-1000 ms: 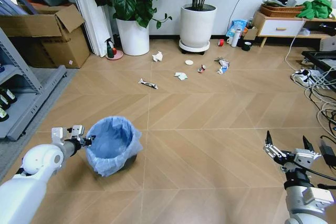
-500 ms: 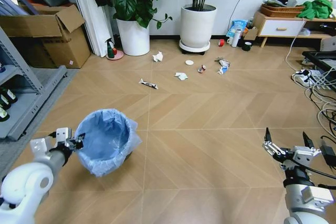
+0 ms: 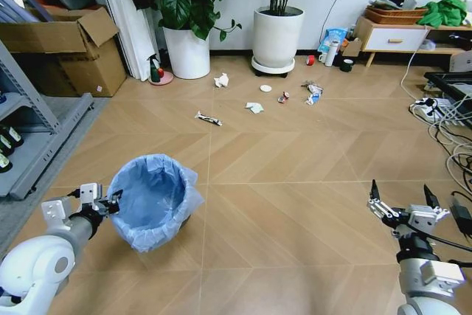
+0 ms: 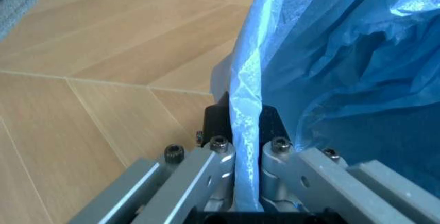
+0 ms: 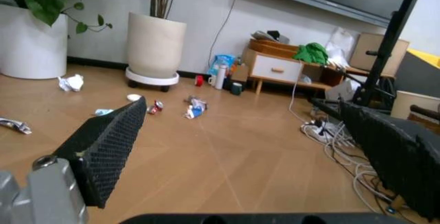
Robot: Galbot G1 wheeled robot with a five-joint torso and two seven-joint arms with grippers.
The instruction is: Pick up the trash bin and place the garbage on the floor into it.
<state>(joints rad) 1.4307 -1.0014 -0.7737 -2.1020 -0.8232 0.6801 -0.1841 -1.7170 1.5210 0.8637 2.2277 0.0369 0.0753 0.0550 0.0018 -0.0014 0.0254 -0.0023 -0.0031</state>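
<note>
The left pincer (image 3: 110, 203) is clamped on the rim of the bin (image 3: 153, 198), so pickup looks in hand. The garbage (image 3: 254, 107) lies well beyond the bin; the bin must get there. The right pincer (image 3: 400, 203), right of the bin, is spread apart.

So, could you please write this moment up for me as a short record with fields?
left end effector: shut on the rim of the trash bin, pinching its light-blue bag
trash bin: near the robot, at its left front, mouth open upward
right end effector: open, holding nothing, low at the right front
garbage: on the floor farther ahead; crumpled tissue, stick-like wrapper, white lid, crushed can, blue-white wrappers
</note>
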